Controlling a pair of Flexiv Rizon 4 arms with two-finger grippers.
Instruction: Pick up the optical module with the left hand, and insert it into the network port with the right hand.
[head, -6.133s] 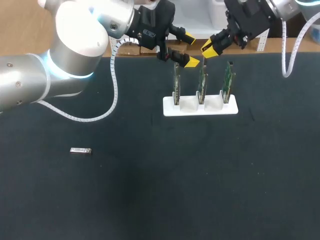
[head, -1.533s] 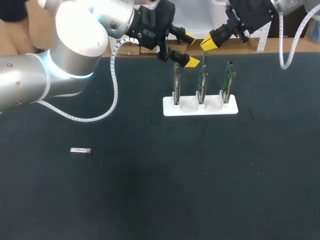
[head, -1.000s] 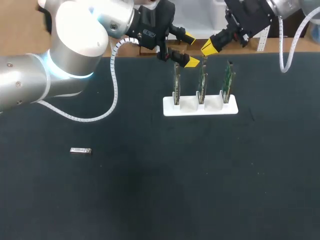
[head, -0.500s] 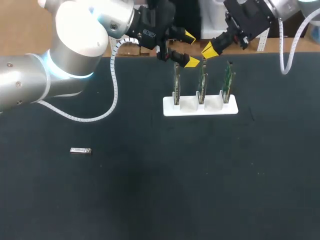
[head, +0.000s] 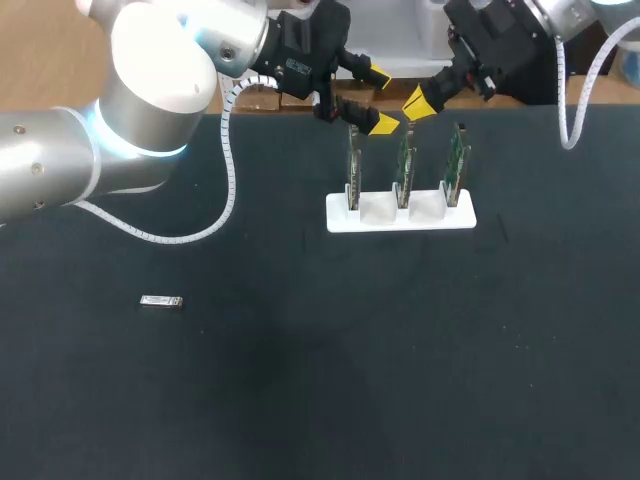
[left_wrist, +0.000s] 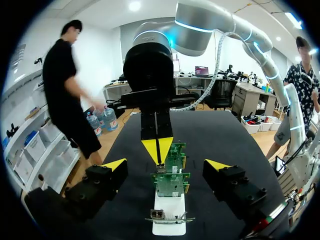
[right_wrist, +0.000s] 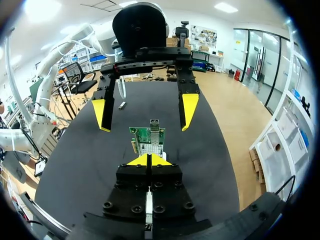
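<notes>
Head view shows slim metallic optical module (head: 161, 301) on matte table (head: 320, 400).

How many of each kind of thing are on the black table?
Green circuit boards, standing in a row: 3
White holder that the boards stand in: 1
Small silver optical module, lying alone: 1
Total: 5
</notes>
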